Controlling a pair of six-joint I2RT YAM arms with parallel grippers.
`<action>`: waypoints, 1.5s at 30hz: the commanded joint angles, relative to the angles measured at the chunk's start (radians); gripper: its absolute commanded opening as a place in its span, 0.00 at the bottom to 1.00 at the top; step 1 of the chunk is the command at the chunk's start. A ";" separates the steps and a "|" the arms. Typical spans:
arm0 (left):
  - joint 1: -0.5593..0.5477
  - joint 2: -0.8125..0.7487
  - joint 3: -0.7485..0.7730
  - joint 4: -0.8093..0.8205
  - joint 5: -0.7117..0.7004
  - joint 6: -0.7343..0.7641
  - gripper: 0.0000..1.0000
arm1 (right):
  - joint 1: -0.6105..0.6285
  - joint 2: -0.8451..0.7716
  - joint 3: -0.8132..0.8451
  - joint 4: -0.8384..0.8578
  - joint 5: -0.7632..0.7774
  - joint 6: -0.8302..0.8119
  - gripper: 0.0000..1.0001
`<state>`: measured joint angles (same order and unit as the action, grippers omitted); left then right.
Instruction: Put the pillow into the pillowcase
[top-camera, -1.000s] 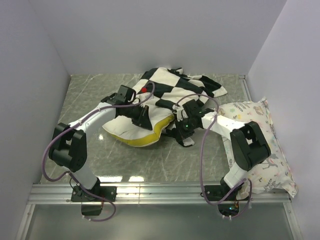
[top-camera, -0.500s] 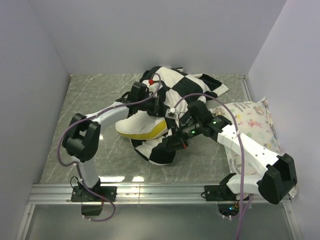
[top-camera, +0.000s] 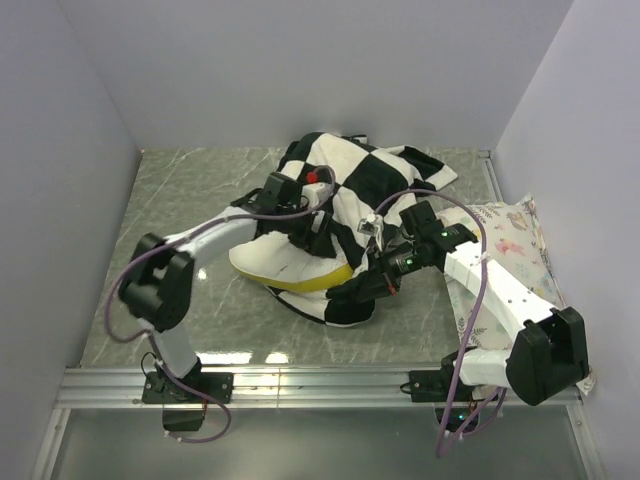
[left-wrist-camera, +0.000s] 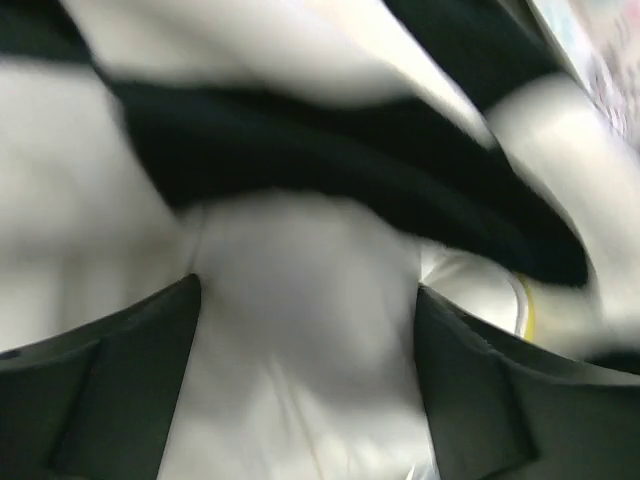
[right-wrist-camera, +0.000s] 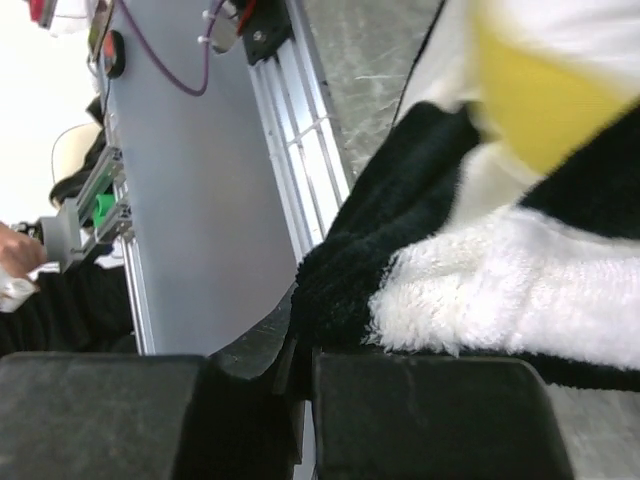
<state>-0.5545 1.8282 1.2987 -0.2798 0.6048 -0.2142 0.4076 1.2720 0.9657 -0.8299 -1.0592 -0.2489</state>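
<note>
From above, the plain white soft pillow with a yellow band (top-camera: 285, 262) lies mid-worktop (top-camera: 180, 200). The floppy black-and-white checkerboard pillowcase (top-camera: 350, 180) wraps its right end, so insertion looks partly done. In the left wrist view, the left pincer (left-wrist-camera: 305, 300) gapes wide over blurred white cloth, gripping nothing. In the right wrist view, the right pincer (right-wrist-camera: 300, 365) is clamped on the pillowcase's fleecy hem just below the pillow, probably to keep the mouth open.

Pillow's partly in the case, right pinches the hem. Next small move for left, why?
Likely close the left gripper on the pillow and nudge it deeper in. Its jaws stand open over white fabric, the pillow's yellow-banded edge shows outside the pillowcase, and the right gripper is shut on its hem.
</note>
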 joint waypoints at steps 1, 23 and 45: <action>0.088 -0.214 -0.056 -0.275 0.091 0.369 0.90 | -0.004 -0.039 -0.013 0.027 -0.001 0.008 0.01; 0.927 -0.221 -0.156 -0.322 0.230 0.377 0.91 | 0.432 0.297 0.548 0.281 1.103 0.117 0.93; 1.087 -0.231 -0.208 -0.272 0.289 0.423 0.99 | 0.651 1.115 1.147 0.041 1.249 0.069 0.88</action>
<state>0.5297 1.6157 1.0920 -0.5758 0.8463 0.1661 1.0737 2.3924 2.1624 -0.7898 0.1692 -0.1677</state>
